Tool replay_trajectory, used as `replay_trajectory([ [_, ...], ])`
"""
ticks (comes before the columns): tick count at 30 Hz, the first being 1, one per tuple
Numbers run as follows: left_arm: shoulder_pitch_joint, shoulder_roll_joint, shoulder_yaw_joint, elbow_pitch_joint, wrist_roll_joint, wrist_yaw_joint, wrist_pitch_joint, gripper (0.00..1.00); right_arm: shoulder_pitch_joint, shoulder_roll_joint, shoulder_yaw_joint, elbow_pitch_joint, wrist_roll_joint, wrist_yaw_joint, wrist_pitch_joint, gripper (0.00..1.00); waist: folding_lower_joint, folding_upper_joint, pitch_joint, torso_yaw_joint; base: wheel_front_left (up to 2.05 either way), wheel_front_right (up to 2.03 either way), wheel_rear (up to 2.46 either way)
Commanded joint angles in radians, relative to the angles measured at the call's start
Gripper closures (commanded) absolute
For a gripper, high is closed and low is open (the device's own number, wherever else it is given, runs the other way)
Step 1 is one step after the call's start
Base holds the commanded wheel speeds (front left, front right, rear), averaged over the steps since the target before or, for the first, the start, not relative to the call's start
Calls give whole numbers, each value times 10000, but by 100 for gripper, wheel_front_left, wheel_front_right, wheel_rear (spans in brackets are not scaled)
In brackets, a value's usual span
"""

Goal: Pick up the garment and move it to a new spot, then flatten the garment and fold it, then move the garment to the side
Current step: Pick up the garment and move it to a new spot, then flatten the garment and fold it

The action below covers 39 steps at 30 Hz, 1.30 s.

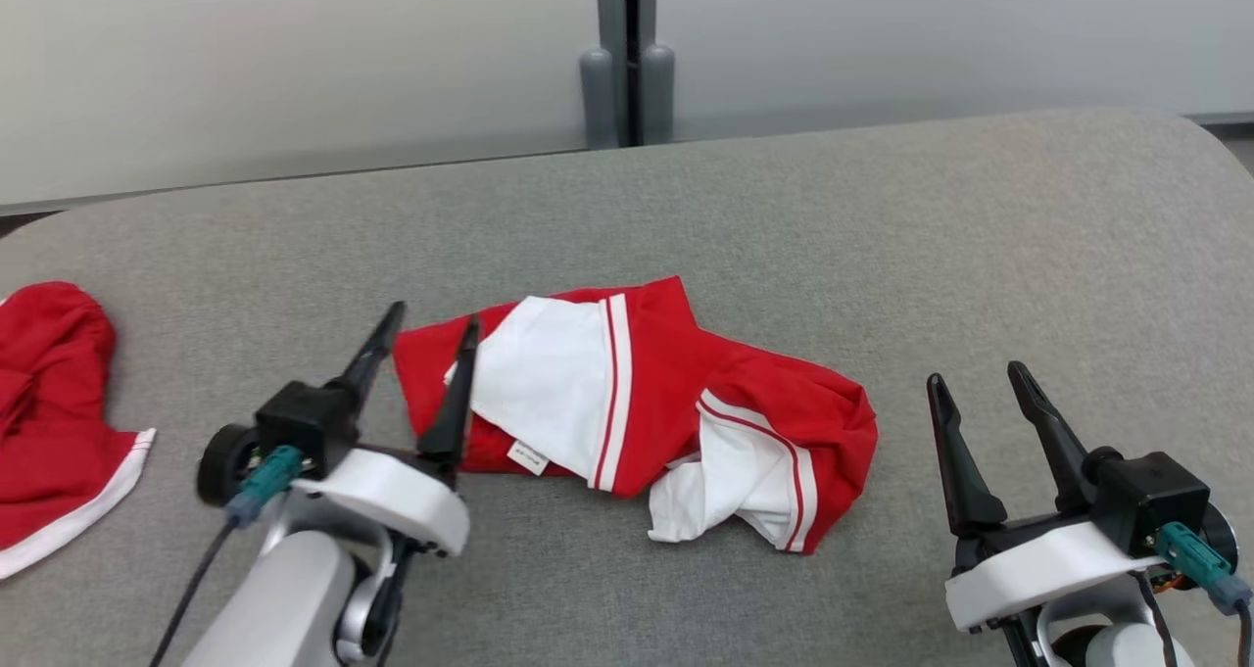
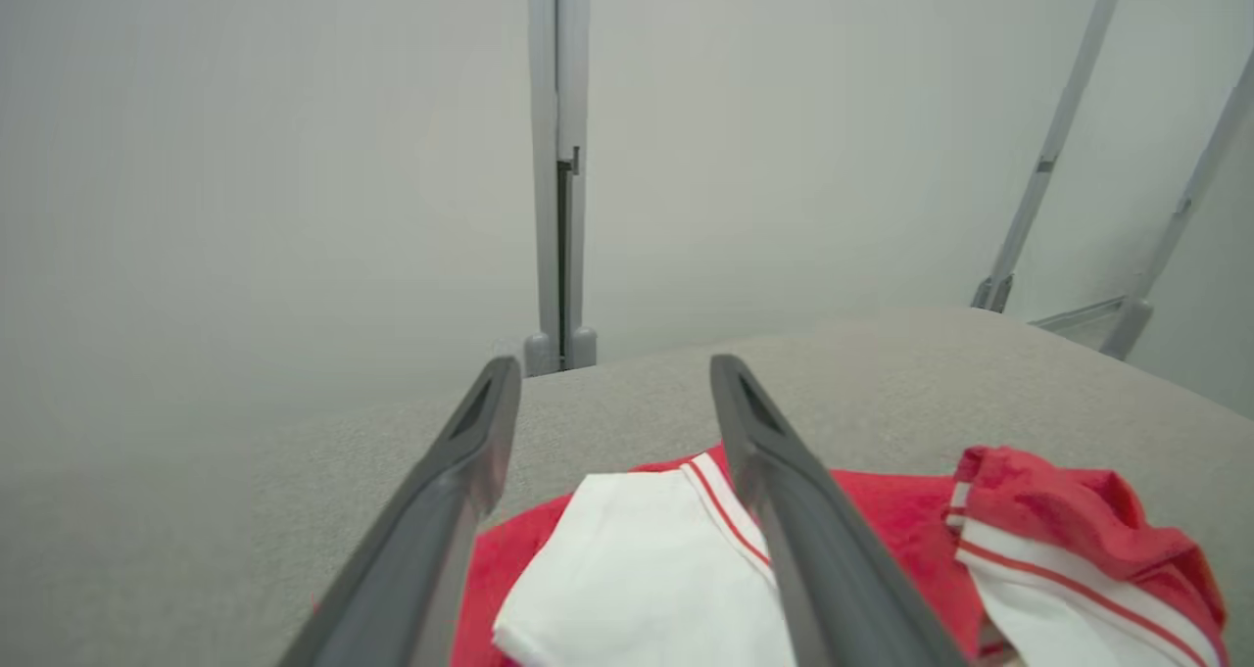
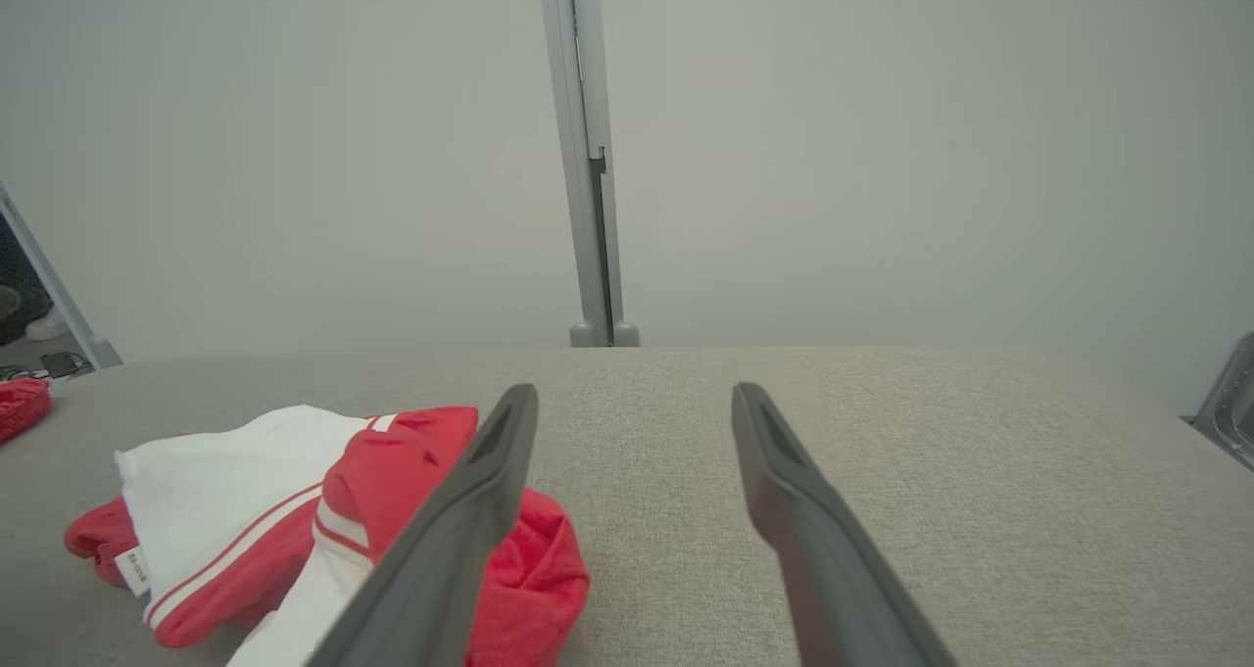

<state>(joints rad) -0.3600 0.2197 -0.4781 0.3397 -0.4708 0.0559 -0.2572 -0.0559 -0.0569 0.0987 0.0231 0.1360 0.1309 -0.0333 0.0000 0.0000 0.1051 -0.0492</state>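
The left gripper (image 1: pixel 436 314) is open. Its two long dark fingers are spread apart and hold nothing. It sits at the left end of the garment (image 1: pixel 637 393), with one finger over the white part. The right gripper (image 1: pixel 975 371) is open too and holds nothing. It is to the right of the garment, apart from it.

The garment lies bunched up near the middle of the table (image 1: pixel 784 207). The table is wide, with round far corners and a gray woven cover. Behind it is a pale, smooth wall (image 1: pixel 294 60) with a gray post (image 1: pixel 627 50).

The garment is soft and red, with white panels, thin stripes and a small tag. Another red cloth (image 1: pixel 49 403) with a white edge lies at the left.
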Motion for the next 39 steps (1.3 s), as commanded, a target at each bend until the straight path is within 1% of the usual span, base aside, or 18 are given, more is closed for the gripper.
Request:
replay_trajectory([
  [1, 315, 245, 324, 4, -91, 162, -61, 0, 151, -60, -25, -64, 48, -3, 60, 0, 0, 0, -423, 452, 0, 0, 0],
  [5, 972, 701, 1132, -218, -298, 392, -77, 0, 399, -80, -63, -162, 49, -3, 210, 0, 0, 0, -662, 742, 0, 0, 0],
  [7, 1288, 840, 1410, -330, -335, 442, -82, 0, 523, -103, -123, -215, 68, -3, 240, 0, 0, 0, -768, 898, 0, 0, 0],
  [10, 1690, 925, 1533, -528, -326, 407, -85, 0, 777, -138, -214, -271, 94, -3, 325, 0, 0, 0, -967, 1067, 0, 0, 0],
  [18, 2363, 1015, 1443, -964, -220, 486, -87, 0, 1311, -122, -445, -402, 66, -3, 530, 0, 0, 0, -1309, 1147, 0, 0, 0],
  [28, 3114, 1172, 1164, -1415, -155, 648, 232, 0, 1948, -65, -582, -591, 22, -3, 751, 0, 0, 0, -1788, 1168, 0, 0, 0],
  [39, 3311, 1262, 1058, -1633, -239, 759, 391, 0, 2079, -31, -610, -839, -126, -3, 1028, 0, 0, 0, -1844, 1234, 0, 0, 0],
])
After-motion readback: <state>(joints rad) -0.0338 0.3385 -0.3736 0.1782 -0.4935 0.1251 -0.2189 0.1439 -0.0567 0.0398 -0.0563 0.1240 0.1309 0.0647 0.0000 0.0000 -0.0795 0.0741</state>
